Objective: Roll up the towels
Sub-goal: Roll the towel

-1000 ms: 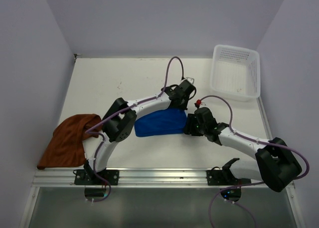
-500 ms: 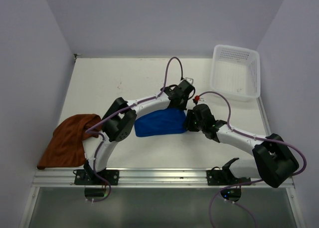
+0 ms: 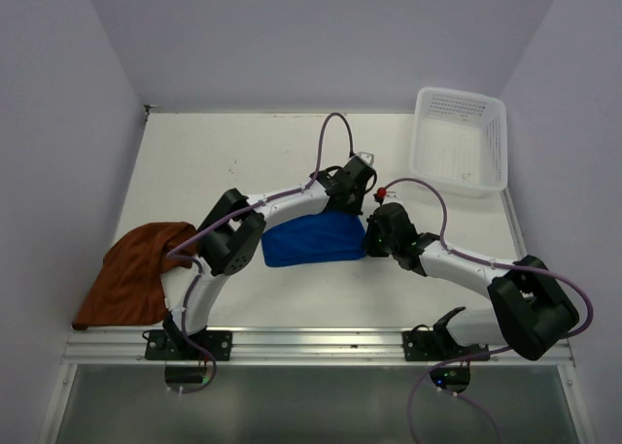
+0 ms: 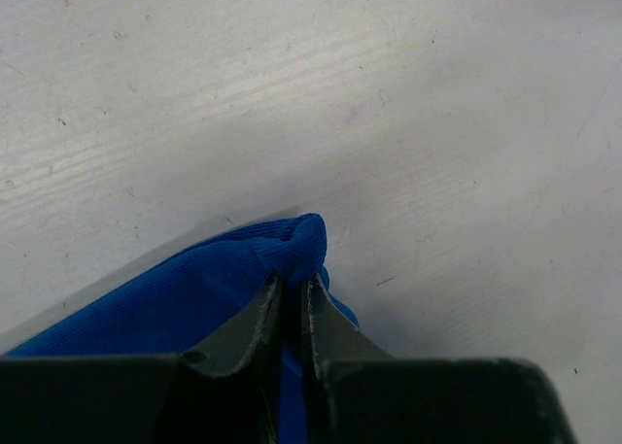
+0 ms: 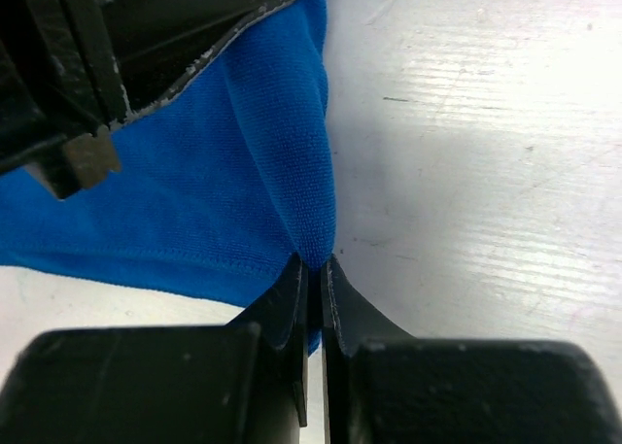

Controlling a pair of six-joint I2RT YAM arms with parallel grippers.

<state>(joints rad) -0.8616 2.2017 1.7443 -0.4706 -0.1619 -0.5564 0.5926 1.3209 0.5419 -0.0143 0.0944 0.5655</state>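
I have both claws on the blue towel (image 3: 313,240). It lies in the middle of the top view, on the white tabletop (image 3: 243,153).

My left claw (image 4: 292,290) is pinched nearly closed on a corner of the towel. In the left wrist view the blue cloth bunches up between the two tips, at the bottom middle of the frame. My right claw (image 5: 313,269) is pinched tight too. It holds a fold of the same towel's edge at the bottom middle of its own view. From above, both claws sit at the right end of the blue towel, close together. The left one is a bit higher in the frame and the right one is just below it.

The blue towel looks like a fat, squashed shape, not a neat roll. I think I am only at the start of rolling it, so most of that job is left.

The brown towel (image 3: 131,274) sits in a loose heap at the lower left of the top view, by the edge of the tabletop. No claw touches it, and it is not rolled. So I think neither towel is done yet.

The white basket (image 3: 457,186) is at the upper right, well apart from both towels.
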